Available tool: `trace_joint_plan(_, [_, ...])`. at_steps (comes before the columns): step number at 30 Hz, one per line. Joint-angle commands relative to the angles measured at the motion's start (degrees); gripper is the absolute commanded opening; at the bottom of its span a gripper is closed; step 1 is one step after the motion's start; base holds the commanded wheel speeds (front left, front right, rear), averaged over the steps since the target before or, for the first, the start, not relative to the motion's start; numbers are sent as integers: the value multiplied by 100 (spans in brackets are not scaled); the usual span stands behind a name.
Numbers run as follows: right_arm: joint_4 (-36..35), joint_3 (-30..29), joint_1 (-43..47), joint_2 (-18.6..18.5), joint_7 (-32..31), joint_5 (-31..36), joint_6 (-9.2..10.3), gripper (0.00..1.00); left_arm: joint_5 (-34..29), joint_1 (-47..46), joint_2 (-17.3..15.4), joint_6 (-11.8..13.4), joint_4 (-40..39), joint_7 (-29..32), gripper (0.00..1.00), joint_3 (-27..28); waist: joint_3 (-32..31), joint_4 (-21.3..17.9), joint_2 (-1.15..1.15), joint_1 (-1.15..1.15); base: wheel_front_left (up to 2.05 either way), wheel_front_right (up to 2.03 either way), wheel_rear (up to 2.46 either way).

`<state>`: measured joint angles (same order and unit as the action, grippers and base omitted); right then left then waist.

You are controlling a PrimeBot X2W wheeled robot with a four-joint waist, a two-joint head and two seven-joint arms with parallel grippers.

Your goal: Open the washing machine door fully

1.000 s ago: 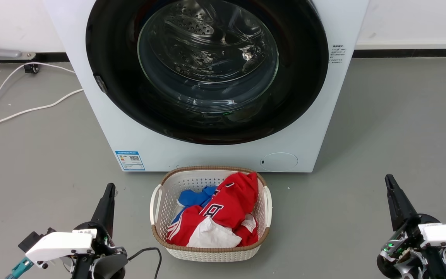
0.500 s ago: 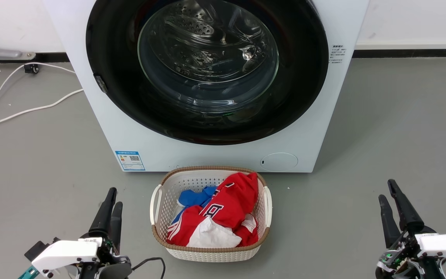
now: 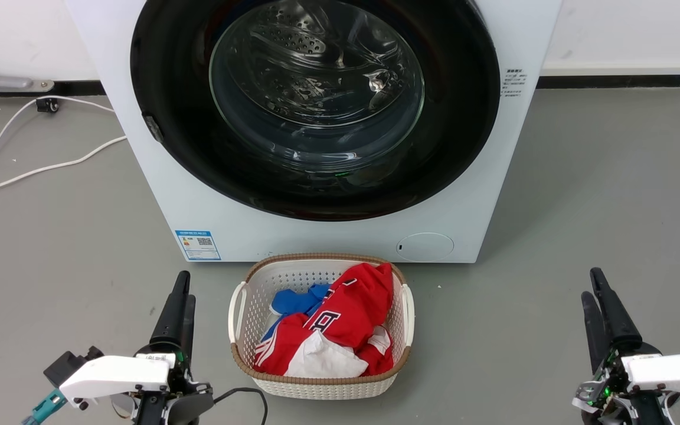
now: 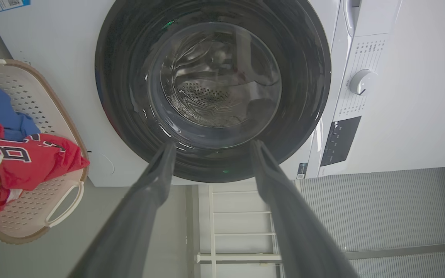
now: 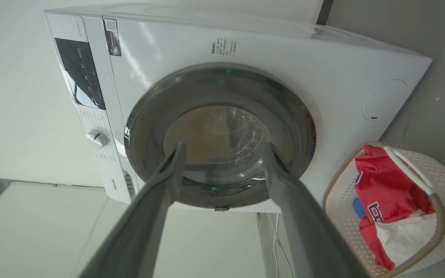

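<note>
Black washing machine door (image 3: pixel 316 100), one, closed; one basket (image 3: pixel 316 386) before it.

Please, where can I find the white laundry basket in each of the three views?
Head view: laundry basket at bottom centre, below the washing machine door.
Left wrist view: laundry basket at left edge.
Right wrist view: laundry basket at lower right.
Shared landmark: washing machine door.
</note>
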<state>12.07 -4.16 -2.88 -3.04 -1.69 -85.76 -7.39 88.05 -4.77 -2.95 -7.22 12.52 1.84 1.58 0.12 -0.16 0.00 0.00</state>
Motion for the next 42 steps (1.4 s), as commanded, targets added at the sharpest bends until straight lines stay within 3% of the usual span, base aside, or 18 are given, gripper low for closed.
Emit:
trace_joint_plan(1, [-177, 20, -64, -17, 58, 209, -3, 100, -155, -78, -47, -15, -167, -55, 100, -33, 0, 1, 0, 0, 0, 0, 0])
trace_joint_plan(18, [-688, 111, 72, -10, 443, 2544, -5, 100, -2013, -34, -109, -21, -619, -443, 100, -344, -15, 7, 0, 0, 0, 0, 0])
trace_joint_plan(27, [-742, 175, 129, -29, 523, 3991, -6, 100, -3327, 2, -217, -23, -548, -624, 100, -433, -38, -6, 0, 0, 0, 0, 0])
trace_joint_plan(42, [-918, 176, 248, -2, 541, 5536, -9, 100, -5227, -30, -385, 79, -557, -888, 100, -702, -50, 6, 0, 0, 0, 0, 0])
